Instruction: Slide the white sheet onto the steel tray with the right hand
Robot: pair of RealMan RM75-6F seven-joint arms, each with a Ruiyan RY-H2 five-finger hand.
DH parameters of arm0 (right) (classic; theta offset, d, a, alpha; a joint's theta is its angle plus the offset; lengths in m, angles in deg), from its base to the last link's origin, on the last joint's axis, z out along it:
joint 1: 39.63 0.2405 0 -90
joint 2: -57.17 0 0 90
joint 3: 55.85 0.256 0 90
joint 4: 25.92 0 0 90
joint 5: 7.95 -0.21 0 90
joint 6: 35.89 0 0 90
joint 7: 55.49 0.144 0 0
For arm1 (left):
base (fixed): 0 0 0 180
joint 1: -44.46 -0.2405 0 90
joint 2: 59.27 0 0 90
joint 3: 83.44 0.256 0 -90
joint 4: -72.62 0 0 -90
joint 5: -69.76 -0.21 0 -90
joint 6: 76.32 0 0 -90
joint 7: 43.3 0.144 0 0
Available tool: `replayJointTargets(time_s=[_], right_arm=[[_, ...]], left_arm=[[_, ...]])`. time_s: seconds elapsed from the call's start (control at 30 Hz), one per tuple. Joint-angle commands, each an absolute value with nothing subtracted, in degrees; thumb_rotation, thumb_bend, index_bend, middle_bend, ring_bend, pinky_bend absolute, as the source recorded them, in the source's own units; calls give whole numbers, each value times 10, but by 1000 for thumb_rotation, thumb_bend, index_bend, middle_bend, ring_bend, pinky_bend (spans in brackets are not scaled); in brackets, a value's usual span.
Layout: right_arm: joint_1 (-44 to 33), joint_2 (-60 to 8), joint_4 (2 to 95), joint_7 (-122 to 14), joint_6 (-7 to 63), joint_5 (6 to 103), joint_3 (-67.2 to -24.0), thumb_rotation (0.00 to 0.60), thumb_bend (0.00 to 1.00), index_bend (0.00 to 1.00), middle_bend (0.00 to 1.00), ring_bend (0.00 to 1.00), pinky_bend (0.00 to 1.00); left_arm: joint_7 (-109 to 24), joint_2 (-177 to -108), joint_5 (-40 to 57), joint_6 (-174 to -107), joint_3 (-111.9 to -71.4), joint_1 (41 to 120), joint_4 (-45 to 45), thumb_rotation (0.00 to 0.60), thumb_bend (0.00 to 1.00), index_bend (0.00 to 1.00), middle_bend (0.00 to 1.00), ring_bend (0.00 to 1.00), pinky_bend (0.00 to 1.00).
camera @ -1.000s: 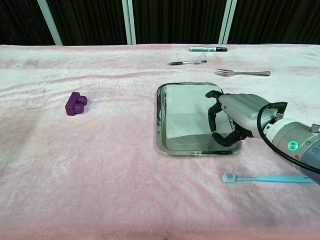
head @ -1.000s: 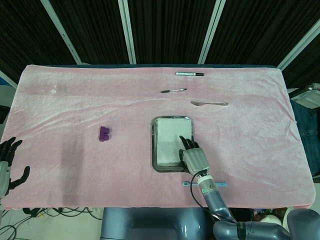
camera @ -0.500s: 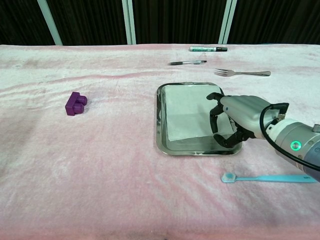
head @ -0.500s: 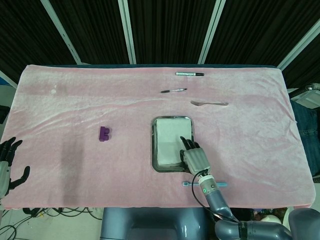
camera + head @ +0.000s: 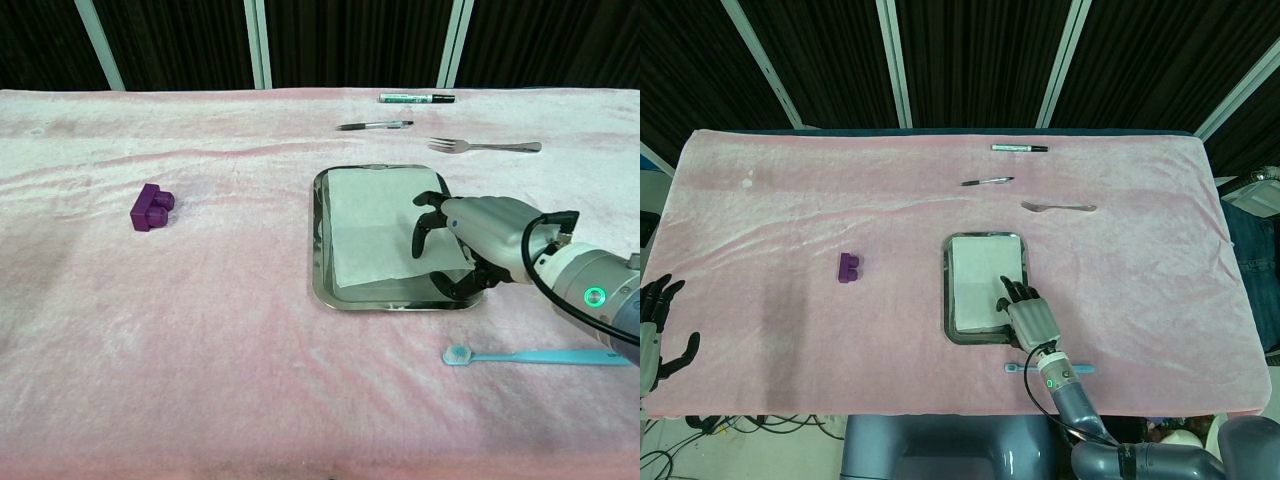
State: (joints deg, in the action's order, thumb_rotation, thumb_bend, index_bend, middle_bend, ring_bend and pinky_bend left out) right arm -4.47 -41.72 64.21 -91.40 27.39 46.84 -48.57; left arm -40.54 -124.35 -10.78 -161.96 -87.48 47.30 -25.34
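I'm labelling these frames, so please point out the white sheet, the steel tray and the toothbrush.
white sheet (image 5: pixel 372 222): chest view, bare middle of the sheet.
steel tray (image 5: pixel 318 240): chest view, its left rim.
toothbrush (image 5: pixel 530 356): chest view, middle of the handle.

pink-clothed table (image 5: pixel 200 330), tray (image 5: pixel 318 240), fork (image 5: pixel 485 146), pens (image 5: pixel 375 126)

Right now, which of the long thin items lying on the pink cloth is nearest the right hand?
The light blue toothbrush, lying just in front of the right hand near the table's front edge. The silver fork, ballpoint pen and marker all lie beyond the steel tray.
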Motion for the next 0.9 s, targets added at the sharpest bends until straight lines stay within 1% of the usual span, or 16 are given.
replayJointTargets(time_s=[0.03,0.63,0.8,0.9], right_arm=[[-44,-418,644,-914,275,469,-486,600,406,387,37,101,179],[-45,-414,667,-925,280,468,-497,600,405,385,37,102,179],[-44,-410,670,-915,284,477,-489,600,405,345,37,102,179],[-41,-404,668,-912,281,473,-479,600,405,281,38,102,179]], left_arm=[[-406,-1243,-107,-1620,-875,473,-253,600,407,119,24,0,26],[-405,-1243,-107,-1619,-874,473,-254,600,407,119,24,0,26],[-404,-1243,-108,-1618,-873,473,-254,600,407,119,24,0,27],[-405,-1243,-108,-1619,-874,473,-255,600,407,119,24,0,26]])
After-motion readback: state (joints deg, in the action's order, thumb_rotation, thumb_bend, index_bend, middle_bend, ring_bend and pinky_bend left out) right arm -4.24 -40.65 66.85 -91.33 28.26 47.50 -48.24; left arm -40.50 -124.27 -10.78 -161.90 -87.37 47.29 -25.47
